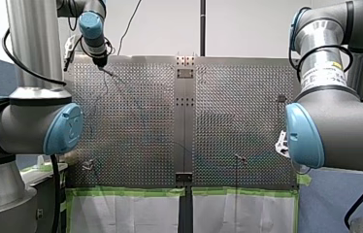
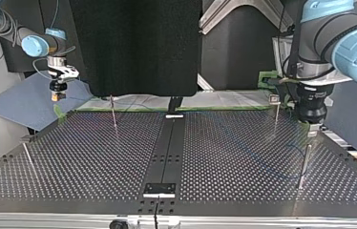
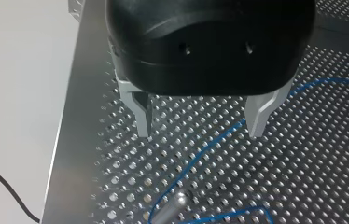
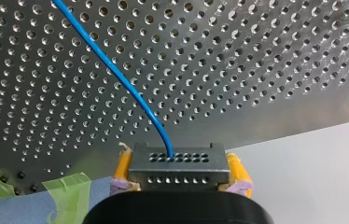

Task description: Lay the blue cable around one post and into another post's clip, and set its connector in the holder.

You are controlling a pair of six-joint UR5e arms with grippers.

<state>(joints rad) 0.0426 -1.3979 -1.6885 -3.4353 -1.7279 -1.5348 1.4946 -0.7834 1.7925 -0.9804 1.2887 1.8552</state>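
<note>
Currently left gripper (image 3: 200, 133) hangs open, blue cable (image 3: 210, 144) running under its spread fingers, just beside a post (image 3: 170, 207). Right gripper (image 4: 180, 173) clamps the connector (image 4: 177, 163), well apart from that post.

Thin posts (image 2: 114, 114) on perforated table (image 2: 243, 157)

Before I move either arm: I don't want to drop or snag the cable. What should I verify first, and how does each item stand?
1. Right gripper clamped on the connector: ok, yellow pads on both sides.
2. Connector set down: not ok, it is in that gripper.
3. Left gripper open: ok, metal fingers apart.
4. Left gripper holding the blue cable: not ok, the cable runs under the gap, ungrasped.
5. Cable around the post ahead of the left gripper: cannot tell, it bends close by.
</note>
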